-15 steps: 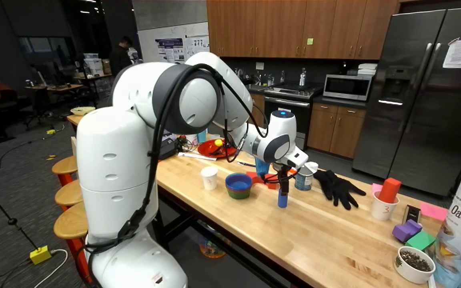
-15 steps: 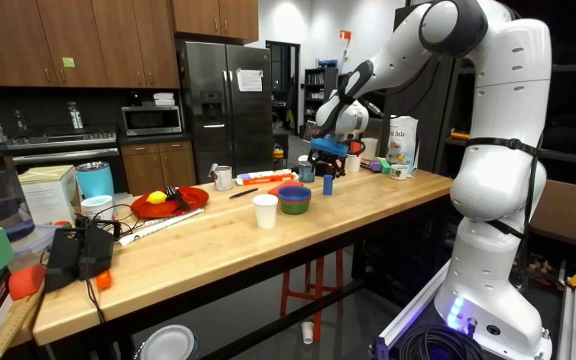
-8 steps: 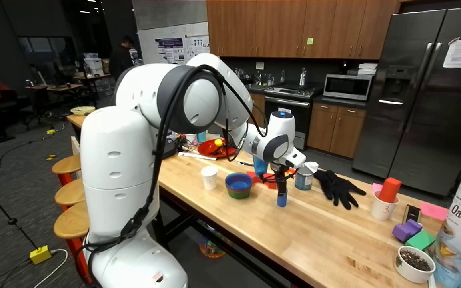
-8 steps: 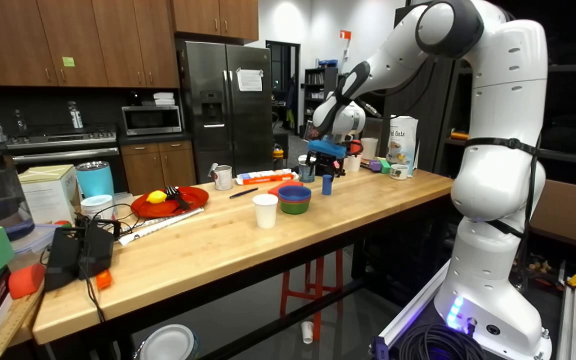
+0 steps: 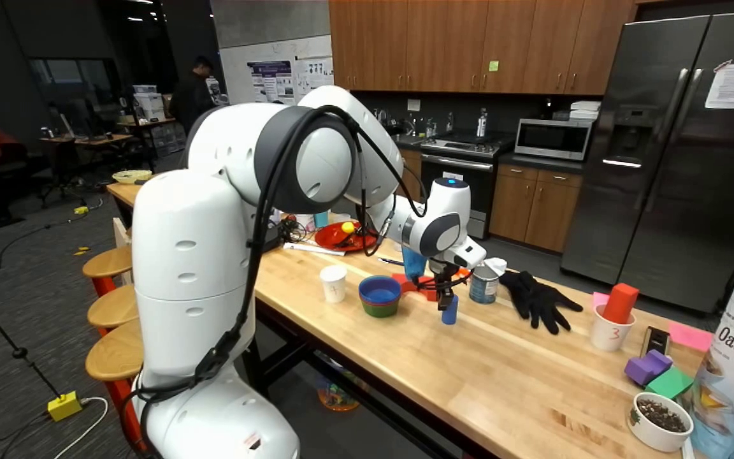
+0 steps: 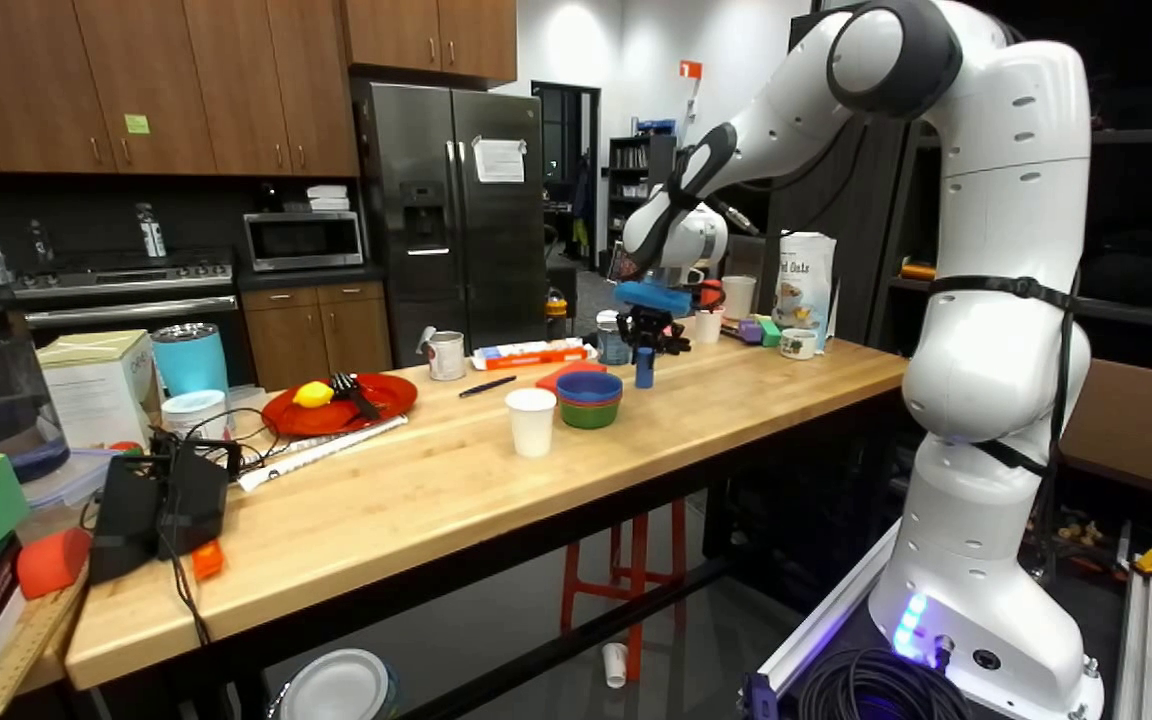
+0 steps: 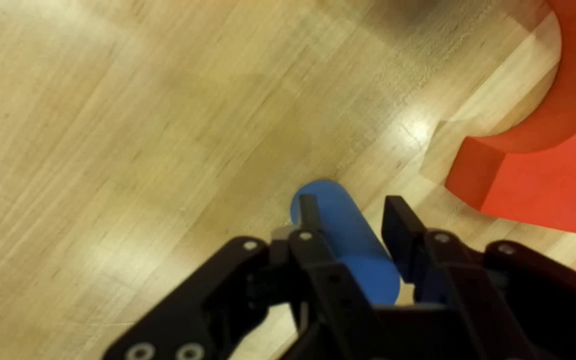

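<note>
The half-spread hand [image 7: 353,215] is straddling the blue cylinder [image 7: 345,227], in from the worktop's [image 5: 501,376] near edge — grip unclear — and is probably needing even, centred pressure.

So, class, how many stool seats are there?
3, in a row beside the robot arm in an exterior view: near seat, middle seat and far seat. The arm may hide more.

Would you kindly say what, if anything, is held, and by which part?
The tool straddles the plain blue cylinder near its top; whether it grips cannot be told.
</note>
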You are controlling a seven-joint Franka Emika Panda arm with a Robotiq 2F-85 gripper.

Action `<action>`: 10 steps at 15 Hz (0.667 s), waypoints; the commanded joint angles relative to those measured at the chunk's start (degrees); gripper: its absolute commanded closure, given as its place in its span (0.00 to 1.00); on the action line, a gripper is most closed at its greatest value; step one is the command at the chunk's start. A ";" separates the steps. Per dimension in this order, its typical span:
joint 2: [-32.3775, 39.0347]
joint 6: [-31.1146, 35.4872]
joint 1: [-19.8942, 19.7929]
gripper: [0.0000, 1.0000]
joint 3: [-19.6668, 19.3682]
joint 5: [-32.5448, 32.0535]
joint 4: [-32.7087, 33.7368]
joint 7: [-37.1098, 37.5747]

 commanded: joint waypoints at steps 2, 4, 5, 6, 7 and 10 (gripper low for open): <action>0.46 -2.24 1.20 0.99 -1.20 -0.14 1.59 0.12; 0.42 -2.48 1.20 1.00 -1.27 -0.26 1.73 0.11; 0.34 -2.47 1.16 1.00 -1.29 -0.32 1.76 -0.07; 0.16 -2.07 1.14 0.81 -1.33 -0.50 1.70 -0.31; 0.00 -1.95 1.16 0.73 -1.39 -0.86 1.75 -0.55; -0.17 -1.37 1.15 0.57 -1.53 -1.56 1.99 -1.30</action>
